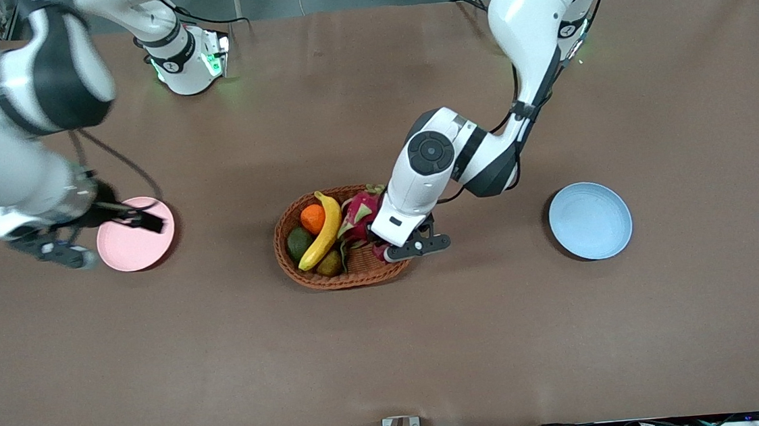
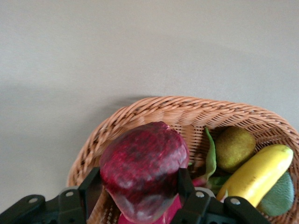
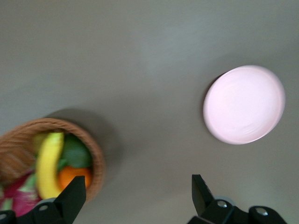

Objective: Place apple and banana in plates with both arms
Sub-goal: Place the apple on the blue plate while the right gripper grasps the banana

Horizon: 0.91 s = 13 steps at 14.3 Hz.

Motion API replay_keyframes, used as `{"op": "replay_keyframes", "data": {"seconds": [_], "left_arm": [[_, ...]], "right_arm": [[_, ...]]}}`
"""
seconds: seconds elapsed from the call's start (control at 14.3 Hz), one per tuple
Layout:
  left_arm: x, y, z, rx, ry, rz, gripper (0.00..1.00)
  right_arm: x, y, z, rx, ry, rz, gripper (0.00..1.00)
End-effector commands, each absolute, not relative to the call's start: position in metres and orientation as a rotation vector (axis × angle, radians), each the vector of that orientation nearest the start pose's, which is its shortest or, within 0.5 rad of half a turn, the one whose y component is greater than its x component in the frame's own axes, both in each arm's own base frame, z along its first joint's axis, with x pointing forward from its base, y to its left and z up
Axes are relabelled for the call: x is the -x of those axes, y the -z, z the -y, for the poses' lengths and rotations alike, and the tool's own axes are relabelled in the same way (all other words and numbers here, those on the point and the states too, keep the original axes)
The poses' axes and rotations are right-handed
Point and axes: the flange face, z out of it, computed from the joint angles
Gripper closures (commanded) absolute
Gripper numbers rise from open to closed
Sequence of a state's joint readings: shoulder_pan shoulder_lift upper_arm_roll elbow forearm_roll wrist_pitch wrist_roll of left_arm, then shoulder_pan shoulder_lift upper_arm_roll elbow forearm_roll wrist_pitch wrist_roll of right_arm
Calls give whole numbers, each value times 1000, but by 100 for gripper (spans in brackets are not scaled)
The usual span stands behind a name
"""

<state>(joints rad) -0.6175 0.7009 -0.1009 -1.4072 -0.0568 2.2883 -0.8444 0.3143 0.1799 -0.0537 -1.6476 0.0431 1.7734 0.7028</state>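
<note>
**Lifting the apple clear of the basket**

My left gripper [image 2: 140, 200] sits at the basket [image 1: 351, 277] edge nearest the left arm, its fingers [image 2: 88, 186] pinching the dark red apple [image 2: 144, 170]. I should rise straight, keeping squeeze steady, then carry toward the blue plate [image 1: 590, 220]. The banana [image 1: 322, 230] lies in the basket. My right gripper [image 3: 135, 196] hovers by the pink plate [image 1: 133, 244], fingers spread, empty.
</note>
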Motion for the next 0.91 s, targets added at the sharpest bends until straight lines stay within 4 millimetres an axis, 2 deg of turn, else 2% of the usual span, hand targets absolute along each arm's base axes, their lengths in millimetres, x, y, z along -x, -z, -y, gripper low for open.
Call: {"op": "replay_keyframes", "data": {"seconds": [0.0, 0.07, 0.21, 0.35, 0.49, 0.7, 0.84], "left_arm": [[-576, -349, 452, 3288, 70, 365, 55], [-583, -363, 434, 3269, 50, 393, 55], [-588, -385, 396, 3213, -22, 435, 55], [-592, -394, 348, 3177, -50, 491, 55], [-587, -395, 295, 3152, -79, 478, 55], [-586, -390, 220, 3111, -96, 407, 54], [-586, -373, 166, 3098, -154, 338, 54]], "right_arm": [[-581, -465, -251, 2969, -73, -884, 0], [-578, -447, -285, 2911, -77, -938, 0], [-573, -415, -331, 2834, -69, -1053, 0], [-560, -380, -377, 2798, -59, -1100, 0], [-549, -343, -410, 2787, -40, -1113, 1], [-550, -305, -417, 2798, -28, -1111, 2], [-550, -279, -419, 2816, -20, -1101, 2]]}}
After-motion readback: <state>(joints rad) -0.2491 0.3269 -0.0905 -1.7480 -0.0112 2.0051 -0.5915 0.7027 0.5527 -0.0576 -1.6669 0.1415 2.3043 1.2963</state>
